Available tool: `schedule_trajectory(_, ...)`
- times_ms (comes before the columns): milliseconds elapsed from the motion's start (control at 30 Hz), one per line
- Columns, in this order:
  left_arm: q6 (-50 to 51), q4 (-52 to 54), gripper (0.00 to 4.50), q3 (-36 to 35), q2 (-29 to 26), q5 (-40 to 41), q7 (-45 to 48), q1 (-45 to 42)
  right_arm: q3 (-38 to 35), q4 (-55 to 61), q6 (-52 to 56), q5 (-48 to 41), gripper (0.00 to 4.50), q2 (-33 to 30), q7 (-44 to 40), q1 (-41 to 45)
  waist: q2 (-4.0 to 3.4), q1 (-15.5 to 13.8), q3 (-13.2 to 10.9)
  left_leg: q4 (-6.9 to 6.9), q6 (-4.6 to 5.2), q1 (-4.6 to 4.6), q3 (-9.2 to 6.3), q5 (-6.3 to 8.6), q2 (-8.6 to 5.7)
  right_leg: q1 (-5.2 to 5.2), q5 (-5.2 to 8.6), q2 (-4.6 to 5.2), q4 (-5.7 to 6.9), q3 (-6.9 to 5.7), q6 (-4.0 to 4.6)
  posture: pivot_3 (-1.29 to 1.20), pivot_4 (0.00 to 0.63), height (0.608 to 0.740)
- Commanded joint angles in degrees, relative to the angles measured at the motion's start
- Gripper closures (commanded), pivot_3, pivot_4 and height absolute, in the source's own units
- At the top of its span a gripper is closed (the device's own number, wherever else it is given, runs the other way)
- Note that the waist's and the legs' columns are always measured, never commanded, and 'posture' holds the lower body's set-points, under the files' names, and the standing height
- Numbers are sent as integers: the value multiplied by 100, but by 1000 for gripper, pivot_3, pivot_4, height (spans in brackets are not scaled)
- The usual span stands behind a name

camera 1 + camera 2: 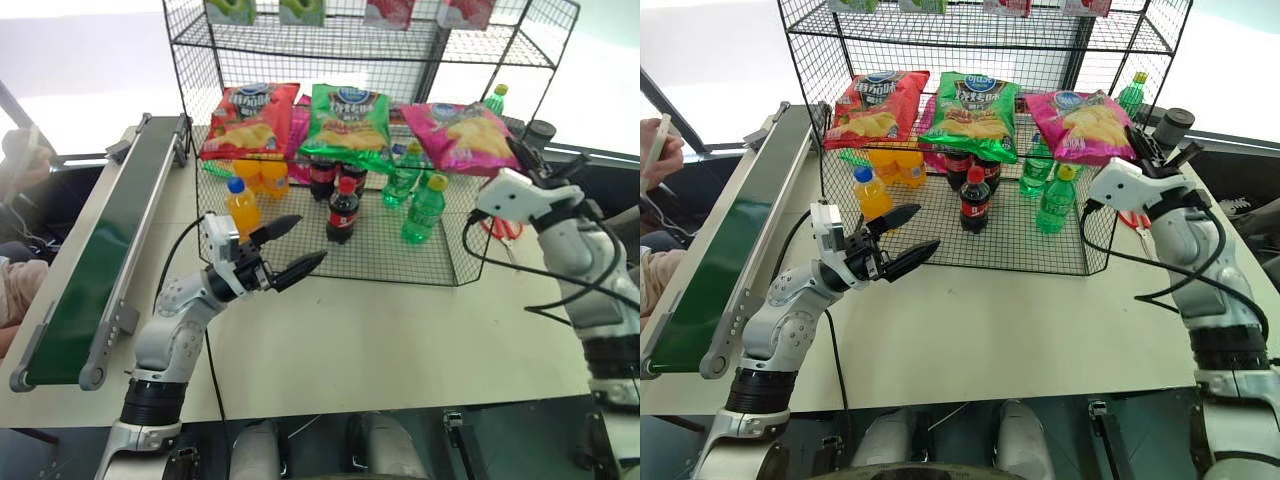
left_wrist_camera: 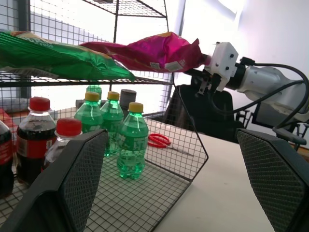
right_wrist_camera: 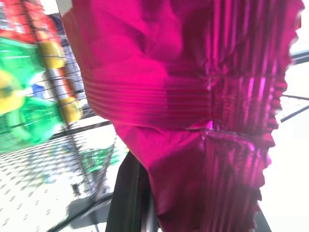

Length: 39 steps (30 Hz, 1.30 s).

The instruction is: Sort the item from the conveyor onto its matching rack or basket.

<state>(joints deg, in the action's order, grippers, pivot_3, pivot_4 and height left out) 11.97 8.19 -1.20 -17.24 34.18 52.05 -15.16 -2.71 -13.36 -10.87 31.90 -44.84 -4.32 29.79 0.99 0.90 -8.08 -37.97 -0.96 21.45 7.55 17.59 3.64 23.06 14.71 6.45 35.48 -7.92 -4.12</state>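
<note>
The item, a magenta-pink chip bag (image 1: pixel 462 135), lies on the black wire rack's (image 1: pixel 190 60) middle tier at the right end, beside a green bag. My right gripper (image 1: pixel 522 152) is shut on the pink bag's right edge; up close the bag (image 3: pixel 193 96) hangs crinkled over one black finger (image 3: pixel 128 198). My left gripper (image 1: pixel 290 248) stands open and empty above the table, just in front of the rack's bottom tier, pointing toward the bottles. The dark-green conveyor (image 1: pixel 90 260) runs along the left side with nothing on its belt.
A red chip bag (image 1: pixel 248 118) and a green chip bag (image 1: pixel 348 118) share the middle tier. Orange (image 1: pixel 243 207), cola (image 1: pixel 342 210) and green (image 1: pixel 424 210) bottles stand in the bottom tier. Red scissors (image 2: pixel 158 140) lie to the right of the rack. A person's hand (image 1: pixel 658 150) is at far left.
</note>
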Motion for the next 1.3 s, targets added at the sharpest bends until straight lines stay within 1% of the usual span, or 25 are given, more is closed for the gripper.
schedule_trajectory(33, -58, 342, 0, -29, -13, -10, -108, 46, 113, -657, -162, 94, 4285, -21, 366, 476, 0, -8, 0, 0, 0, 0, 1, 0, 0, -1, 0, 0, 0, 0, 0, 0, 150, 738)
schedule_trajectory(233, -125, 335, 0, -38, -69, -72, -154, 109, 500, -1579, -497, 153, 4285, 29, 676, 1126, -6, -2, -3, -2, -3, -1, 5, -2, 0, -4, 0, 0, 0, -1, 0, 0, 150, 738)
schedule_trajectory(400, -151, 325, 0, -13, -46, -99, -192, 111, 647, -1908, -635, 61, 4285, 38, 672, 1378, -6, -4, -4, -2, -4, -1, 6, -3, 1, -6, 0, 0, 0, -1, -1, 0, 150, 738)
schedule_trajectory(467, -153, 326, 0, 25, -28, -120, -205, 122, 671, -1942, -662, -8, 3208, 48, 554, 1412, -6, -3, -4, -2, -5, -1, 6, -3, 1, -6, 0, 0, 0, -1, -1, 0, 150, 738)
schedule_trajectory(500, -161, 328, 0, 42, -17, -140, -215, 122, 679, -1909, -682, -52, 2811, 42, 463, 1395, -7, 0, -4, -2, -5, -1, 6, -3, 1, -6, -1, 0, 0, -1, -1, 0, 150, 738)
schedule_trajectory(567, -165, 325, 0, 58, -1, -161, -223, 129, 705, -1802, -707, -84, 1802, -25, 282, 1328, -7, 5, -4, -2, -5, -2, 6, -3, 1, -7, -1, 0, 0, -1, -2, 0, 150, 738)
schedule_trajectory(633, -146, 275, 0, 33, 37, -142, -265, 139, 618, -1503, -754, -361, 879, -164, -197, 1176, -7, 5, -4, -2, -5, -4, 6, -3, 1, -9, -1, 0, 0, -1, -2, 0, 150, 738)
schedule_trajectory(667, -173, 214, 0, 8, 56, -165, -302, 142, 604, -1337, -720, -395, 343, -299, -431, 1119, -7, 5, -4, -2, -6, -6, 5, -4, 4, -12, -1, -1, -1, -2, -2, 0, 150, 738)
schedule_trajectory(700, -194, 174, 0, -9, 68, -185, -328, 143, 594, -1222, -681, -412, 24, -389, -581, 1081, -8, 5, -4, -2, -6, -8, 4, -4, 5, -14, -1, -1, -1, -2, -2, 0, 150, 738)
schedule_trajectory(800, -222, 202, 0, 58, 99, -214, -319, 160, 411, -885, -536, -976, 24, -591, -1347, 1014, -8, 6, -4, -2, -6, -10, 3, -4, 7, -17, -1, -2, -1, -3, -2, 0, 150, 738)
schedule_trajectory(833, -226, 219, 0, 98, 108, -225, -310, 181, 310, -792, -359, -1377, 24, -573, -1756, 990, -8, 7, -4, -2, -6, -10, 3, -4, 7, -17, -1, -1, -1, -3, -2, 0, 150, 738)
schedule_trajectory(900, -256, 233, 0, 158, 112, -267, -273, 236, 247, -718, -223, -1599, 24, -666, -2113, 981, -8, 6, -4, -3, -6, -11, 3, -3, 7, -17, -1, -1, -1, -3, -2, 0, 150, 738)
schedule_trajectory(1067, -348, 143, 0, 206, 72, -363, -193, 309, 26, -456, 275, -2504, 24, -595, -3006, 961, -9, -5, -4, -3, -5, -10, 2, -3, 8, -16, -2, -1, -1, -5, -1, 0, 150, 738)
schedule_trajectory(1200, -358, 134, 0, 217, 95, -378, -210, 313, -115, -199, 667, -3188, 24, -425, -3541, 970, -9, 1, -4, -3, -3, -10, -1, -2, 8, -16, -2, 0, -1, -5, 0, 0, 150, 738)
schedule_trajectory(1300, -358, 160, 0, 246, 104, -402, -212, 350, -162, -172, 435, -3174, 24, -417, -3468, 976, -10, -8, -5, -3, -2, -9, -4, -2, 9, -15, -3, 0, 0, -6, 0, 0, 150, 738)
